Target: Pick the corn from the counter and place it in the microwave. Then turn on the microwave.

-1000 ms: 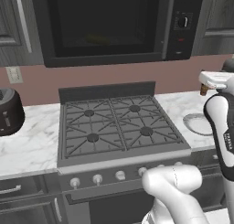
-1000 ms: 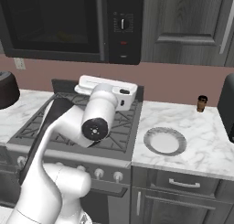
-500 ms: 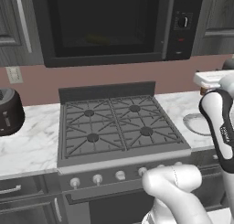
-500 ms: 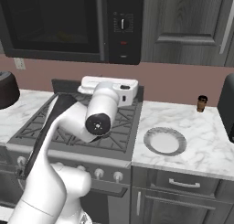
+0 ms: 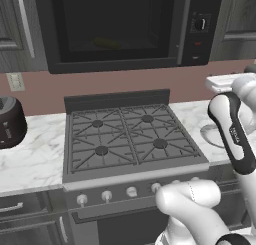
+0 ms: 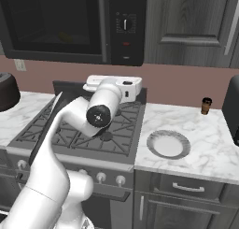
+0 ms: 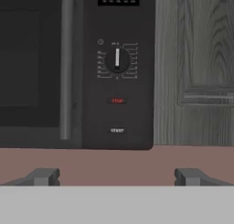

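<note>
the gripper has its two dark fingertips standing wide apart with nothing between them, low in the hand view, level with the pink wall below the microwave. in the right base view the white hand is raised over the back of the stove, pointing toward the wall under the microwave's control panel.

nearest on the counter, a round grey plate lies on the stretch right of the stove, close to the front edge and just beside the stove's right edge. a small brown cup stands upright near the back edge of that same stretch, well apart from the plate. on the stretch left of the stove, a round dark toaster sits toward the back edge.

further off, the microwave hangs above the stove with its dark glass door shut. the corn lies inside it, dimly visible through the glass as a yellow cob toward the middle. on the panel at the door's right, the round knob sits above a red stop button and a start button.
</note>
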